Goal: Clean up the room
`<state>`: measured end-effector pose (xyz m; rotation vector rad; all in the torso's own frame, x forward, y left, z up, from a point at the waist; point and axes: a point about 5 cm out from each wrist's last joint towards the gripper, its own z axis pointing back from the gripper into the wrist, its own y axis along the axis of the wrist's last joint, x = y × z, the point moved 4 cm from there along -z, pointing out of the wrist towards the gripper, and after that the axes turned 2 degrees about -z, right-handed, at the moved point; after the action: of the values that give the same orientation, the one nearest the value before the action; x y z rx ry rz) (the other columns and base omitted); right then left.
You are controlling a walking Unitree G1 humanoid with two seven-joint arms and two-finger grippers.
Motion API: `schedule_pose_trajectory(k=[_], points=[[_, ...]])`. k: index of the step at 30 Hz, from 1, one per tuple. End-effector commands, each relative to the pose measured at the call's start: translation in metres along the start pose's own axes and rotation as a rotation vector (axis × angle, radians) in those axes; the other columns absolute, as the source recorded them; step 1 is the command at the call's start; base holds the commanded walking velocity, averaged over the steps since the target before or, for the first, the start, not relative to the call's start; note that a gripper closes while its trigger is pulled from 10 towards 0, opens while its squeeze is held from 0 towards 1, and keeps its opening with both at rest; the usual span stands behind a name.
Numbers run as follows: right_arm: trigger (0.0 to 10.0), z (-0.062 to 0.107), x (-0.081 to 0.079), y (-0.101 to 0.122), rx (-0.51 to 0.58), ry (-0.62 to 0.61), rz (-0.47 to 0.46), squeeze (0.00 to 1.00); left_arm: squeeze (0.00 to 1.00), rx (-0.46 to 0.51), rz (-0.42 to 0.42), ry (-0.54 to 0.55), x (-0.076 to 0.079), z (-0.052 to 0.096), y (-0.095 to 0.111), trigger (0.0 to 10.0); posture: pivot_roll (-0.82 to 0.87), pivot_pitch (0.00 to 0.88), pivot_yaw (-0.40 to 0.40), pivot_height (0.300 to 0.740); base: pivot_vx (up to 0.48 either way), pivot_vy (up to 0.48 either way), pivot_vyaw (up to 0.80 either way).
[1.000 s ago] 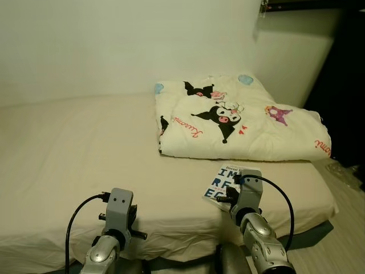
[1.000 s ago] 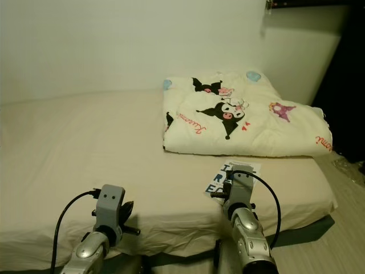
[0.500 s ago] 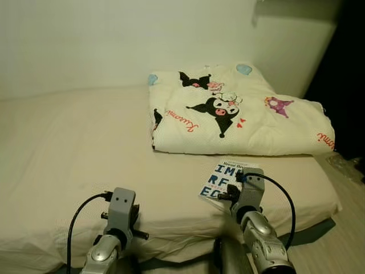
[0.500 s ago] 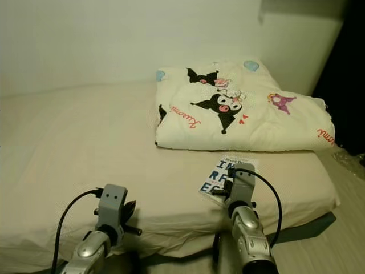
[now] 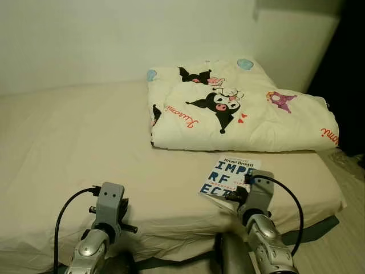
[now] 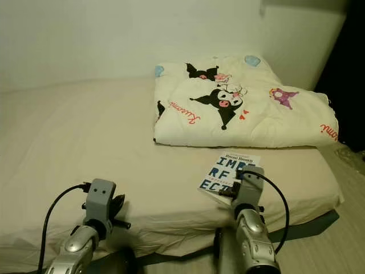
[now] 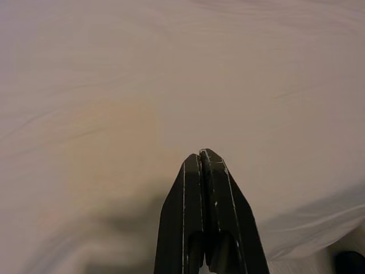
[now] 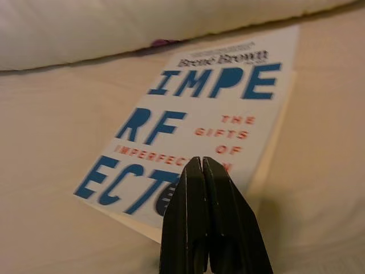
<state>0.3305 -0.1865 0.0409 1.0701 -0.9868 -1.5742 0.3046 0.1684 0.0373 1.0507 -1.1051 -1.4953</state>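
A: Where's the book (image 5: 228, 176)?
B: Flat on the bed (image 5: 74, 142), near the front edge, robot's right side. White cover w/ big blue letters, small red text in the middle, author line at the top. It lies just in front of the quilt (image 5: 239, 108) but apart from it.

A: Quilt?
B: Folded, cream, cartoon prints in black, pink and purple. Sits at the back right of the bed, close to the wall (image 5: 114, 40).

A: R gripper (image 8: 202, 165)?
B: Low over the near end of the book. Fingers pressed together, nothing between them. In the wrist view the tips overlap the cover's lower edge; can't tell if they touch it.

A: L gripper (image 7: 199, 157)?
B: Over bare sheet at the front left of the bed, well apart from the book. Fingers also closed tight, holding nothing. Wrist view has just creased beige sheet ahead of the tips.

A: Anything else?
B: Black cable looping from each wrist. Dark strip of bed base (image 5: 319, 228) under the mattress at front right, pale floor (image 5: 351, 240) beside it.
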Motion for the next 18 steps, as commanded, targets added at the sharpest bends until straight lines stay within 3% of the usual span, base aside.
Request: schedule_pose_trajectory(k=[1, 2, 3, 12, 18], points=[[10.0, 0.004, 0.004, -0.002, 0.011, -0.028, -0.049, 0.00, 0.00, -0.017, -0.019, -0.011, -0.002, 0.004, -0.007, 10.0, -0.08, 0.139, 0.067, 0.550, 0.000, 0.000, 0.00], [10.0, 0.006, 0.009, 0.000, 0.025, -0.056, -0.084, 0.62, 0.00, -0.014, -0.023, -0.025, 0.000, 0.005, -0.007, 10.0, -0.08, 0.143, 0.068, 0.550, 0.000, 0.000, 0.00], [10.0, 0.008, 0.012, 0.001, 0.027, -0.074, -0.111, 1.00, 0.00, -0.011, -0.023, -0.036, 0.003, 0.005, -0.006, 10.0, -0.09, 0.145, 0.070, 0.550, 0.000, 0.000, 0.00], [10.0, 0.010, 0.019, 0.002, 0.028, -0.095, -0.281, 1.00, 0.00, 0.004, -0.011, -0.072, 0.009, 0.005, -0.003, 10.0, -0.10, 0.153, 0.087, 0.550, 0.000, 0.000, 0.00], [10.0, 0.012, 0.031, -0.009, -0.015, -0.129, -0.297, 1.00, 0.00, 0.000, -0.021, -0.106, 0.017, 0.002, -0.003, 10.0, -0.11, 0.159, 0.105, 0.550, 0.000, 0.000, 0.00]])
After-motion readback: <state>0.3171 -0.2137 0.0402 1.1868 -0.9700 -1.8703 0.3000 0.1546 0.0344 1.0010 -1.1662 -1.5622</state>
